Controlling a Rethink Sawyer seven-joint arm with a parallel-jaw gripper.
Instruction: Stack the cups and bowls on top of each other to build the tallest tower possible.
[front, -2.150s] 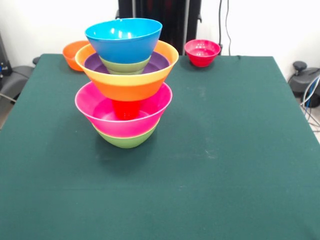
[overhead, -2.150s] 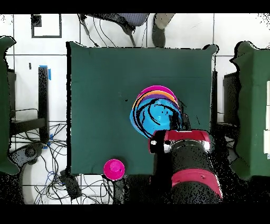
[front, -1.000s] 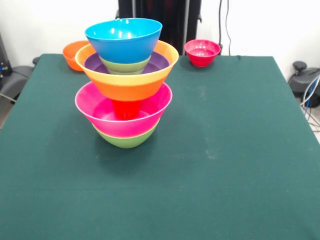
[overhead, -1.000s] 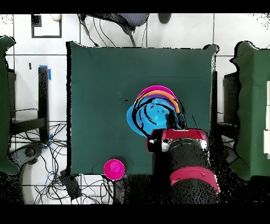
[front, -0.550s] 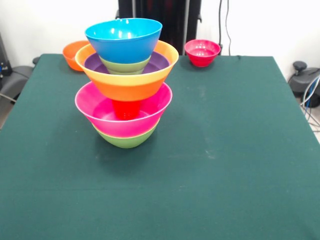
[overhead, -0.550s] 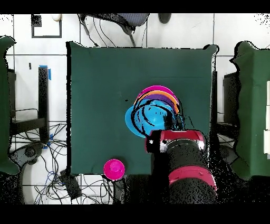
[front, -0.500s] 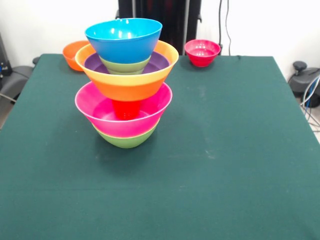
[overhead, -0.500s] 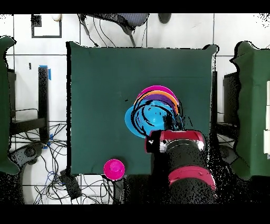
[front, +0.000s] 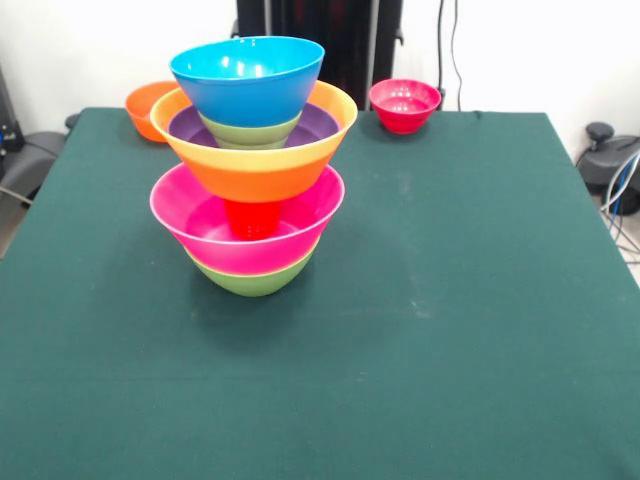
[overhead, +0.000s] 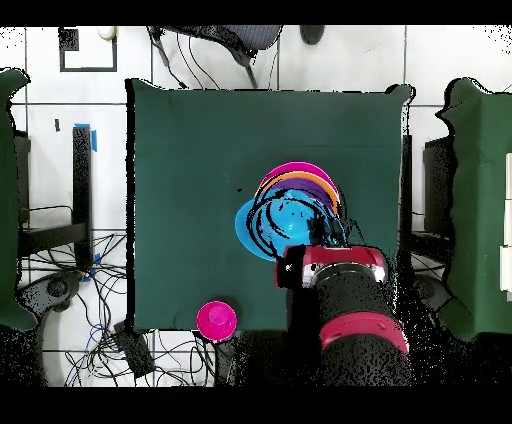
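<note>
The tower (front: 255, 170) stands left of the table's middle. From the bottom it holds a green bowl (front: 252, 280), a pink bowl (front: 200, 215), the red cup (front: 250, 217), a wide orange bowl (front: 258, 165), a purple bowl (front: 322, 122), a small green bowl (front: 250, 131) and a blue bowl (front: 247, 80) on top. In the overhead view the blue bowl (overhead: 270, 225) covers most of the tower. The red and black arm (overhead: 345, 300) reaches over the tower's near side there. The gripper itself shows over the tower in the overhead view.
A small orange bowl (front: 147, 106) sits at the table's far left corner in the front view. A small red-pink bowl (front: 403, 105) sits at the far edge, right of the tower, and shows in the overhead view (overhead: 216, 320). The green cloth table (front: 450, 300) spreads to the right.
In the overhead view the arm has drifted slightly left near the tower. The tower and the loose bowls have not moved.
</note>
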